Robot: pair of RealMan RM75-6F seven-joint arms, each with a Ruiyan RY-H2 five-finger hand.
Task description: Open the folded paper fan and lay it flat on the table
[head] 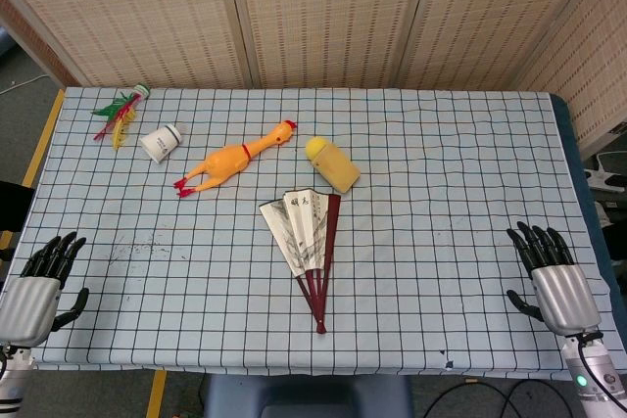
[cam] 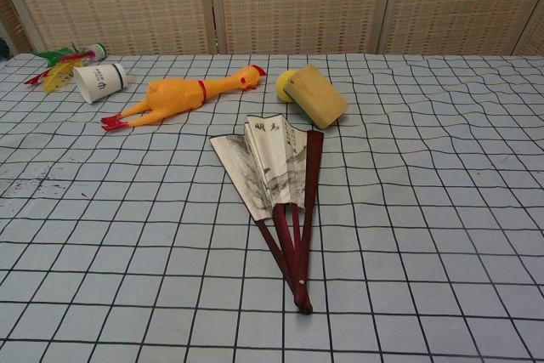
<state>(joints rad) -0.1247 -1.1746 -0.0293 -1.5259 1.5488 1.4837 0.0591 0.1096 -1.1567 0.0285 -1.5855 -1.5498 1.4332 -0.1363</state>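
The paper fan (head: 302, 237) is lying flat on the table (head: 441, 271), only partly spread: a narrow wedge of painted leaf is showing, so by this evidence the opening is incomplete and the wider spread is remaining. The dark ribs are converging on a pivot at the near end; the leaf is cream with ink painting. The fan is sitting between both hands, well apart from each. The left hand (head: 39, 281) and right hand (head: 554, 276) are resting released, fingers spread, grasping nothing.

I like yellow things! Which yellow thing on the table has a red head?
The rubber chicken, lying between the white cup and the yellow block. The block is plain yellow.
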